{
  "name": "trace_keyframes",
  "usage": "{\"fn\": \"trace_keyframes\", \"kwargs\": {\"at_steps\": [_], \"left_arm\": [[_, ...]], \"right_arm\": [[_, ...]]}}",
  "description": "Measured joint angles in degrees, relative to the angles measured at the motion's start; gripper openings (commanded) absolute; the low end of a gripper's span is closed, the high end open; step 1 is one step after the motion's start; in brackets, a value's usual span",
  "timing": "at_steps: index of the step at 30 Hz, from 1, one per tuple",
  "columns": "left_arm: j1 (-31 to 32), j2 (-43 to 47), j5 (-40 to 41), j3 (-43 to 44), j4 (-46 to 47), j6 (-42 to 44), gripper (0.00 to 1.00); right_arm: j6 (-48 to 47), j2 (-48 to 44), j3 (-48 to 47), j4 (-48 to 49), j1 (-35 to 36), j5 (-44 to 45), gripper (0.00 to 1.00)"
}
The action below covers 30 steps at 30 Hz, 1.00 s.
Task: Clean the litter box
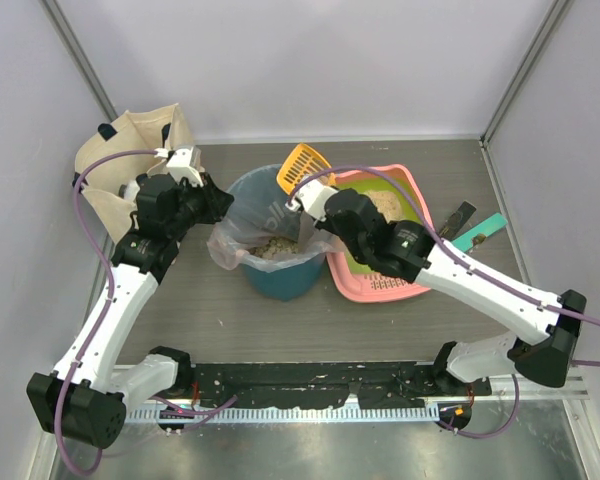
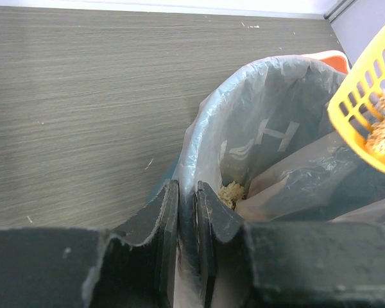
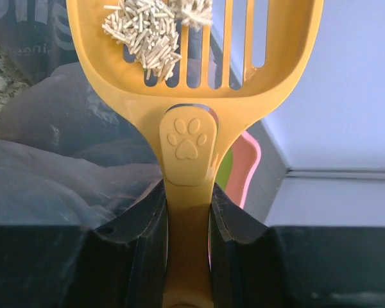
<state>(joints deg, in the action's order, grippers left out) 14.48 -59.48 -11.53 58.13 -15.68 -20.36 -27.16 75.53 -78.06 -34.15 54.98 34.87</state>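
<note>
Pink litter box (image 1: 378, 288) sits on the grey-brown table (image 1: 220, 322) just right of the teal bin (image 1: 280, 283), pretty much up against it. You can see a strip of its green floor and some beige litter toward the far end.

Right gripper (image 3: 188, 199) is clamped tight on the handle of the orange scoop (image 3: 192, 77), just below the little paw print. The scoop head hangs over the far rim of the bin with a small heap of pellets (image 3: 147, 29) sitting in it.

Left gripper (image 2: 187, 205) is at the bin's left rim, fingers nearly together, pinching the edge of the clear bag (image 2: 256, 128) that lines it. There's some litter down in the bag already.

Beige tote (image 1: 130, 165) slumps in the back left corner, well apart from the box.
</note>
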Motion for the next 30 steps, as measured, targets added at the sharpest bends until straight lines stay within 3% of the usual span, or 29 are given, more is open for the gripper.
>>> {"fn": "trace_keyframes", "kwargs": {"at_steps": [13,22,30], "left_arm": [[-0.02,-0.22,1.03,-0.02,-0.13,-0.24,0.15],[-0.04,-0.42,1.07,-0.02,0.02,-0.28,0.13],[-0.09,-0.50,1.07,-0.02,0.11,-0.46,0.09]], "right_arm": [[-27.26,-0.50,14.78,24.00,7.39,18.03,0.01],[-28.35,-5.14,16.90,28.50,7.96,18.23,0.01],[-43.23,-5.73,24.33,43.04,10.82,20.92,0.01]]}}
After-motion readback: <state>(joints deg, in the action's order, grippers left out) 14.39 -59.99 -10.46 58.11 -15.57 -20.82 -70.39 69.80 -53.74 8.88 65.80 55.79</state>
